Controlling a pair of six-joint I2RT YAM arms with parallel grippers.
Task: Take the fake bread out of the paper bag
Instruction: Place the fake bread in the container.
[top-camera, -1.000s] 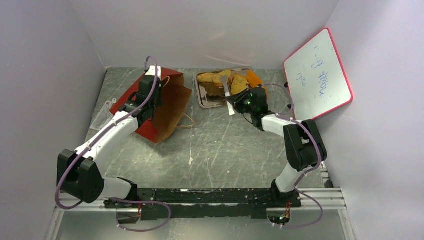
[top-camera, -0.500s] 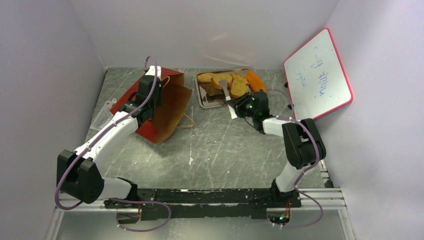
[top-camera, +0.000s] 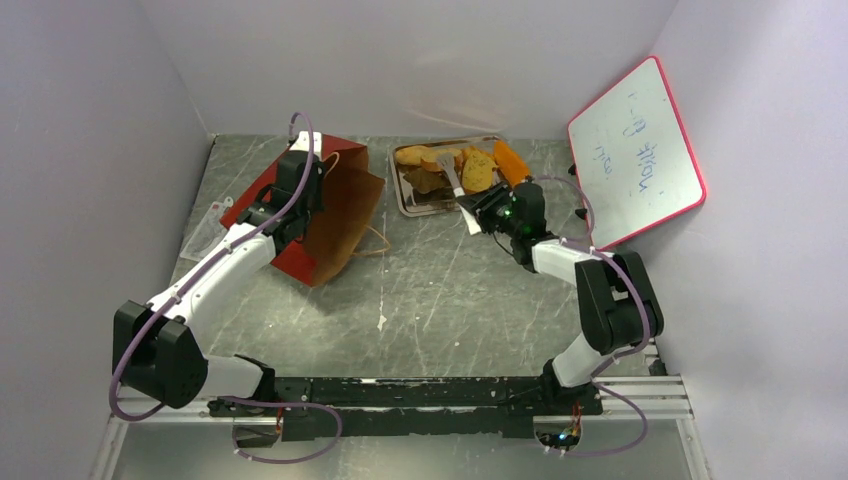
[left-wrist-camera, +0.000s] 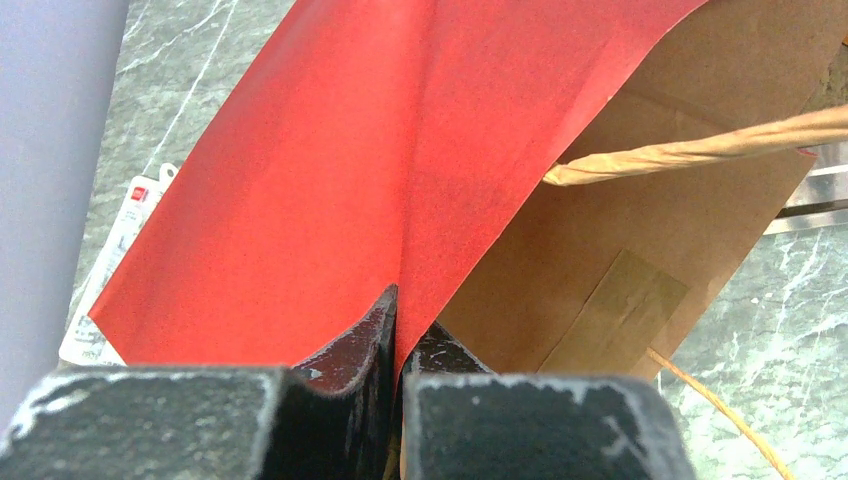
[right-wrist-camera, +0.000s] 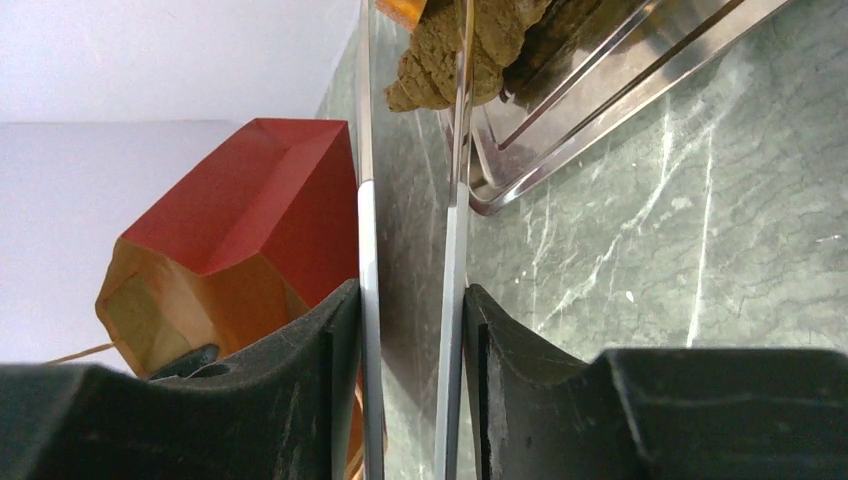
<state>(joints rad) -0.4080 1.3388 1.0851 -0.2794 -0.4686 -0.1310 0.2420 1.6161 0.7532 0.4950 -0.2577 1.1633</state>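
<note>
The red paper bag (top-camera: 290, 255) lies on its side at the back left, its brown kraft mouth facing right. My left gripper (top-camera: 298, 170) is shut on the bag's upper edge, and the wrist view shows red paper pinched between the fingers (left-wrist-camera: 400, 330). Several fake bread pieces (top-camera: 440, 165) lie on the silver tray (top-camera: 405, 203), with an orange piece (top-camera: 510, 160) at its right end. My right gripper (top-camera: 480, 210) holds metal tongs (right-wrist-camera: 455, 250). The tong tips are over a yellow bread slice in the tray. The bag's inside is mostly hidden.
A pink-framed whiteboard (top-camera: 640, 150) leans on the right wall. A white tag (top-camera: 205, 230) lies left of the bag. A small white scrap (top-camera: 381, 321) lies mid-table. The bag's cord handle (left-wrist-camera: 700, 150) hangs across its mouth. Grey walls close in three sides.
My right gripper has moved only slightly with the tongs, their tips still at the tray. The left arm and the bag have not moved.
</note>
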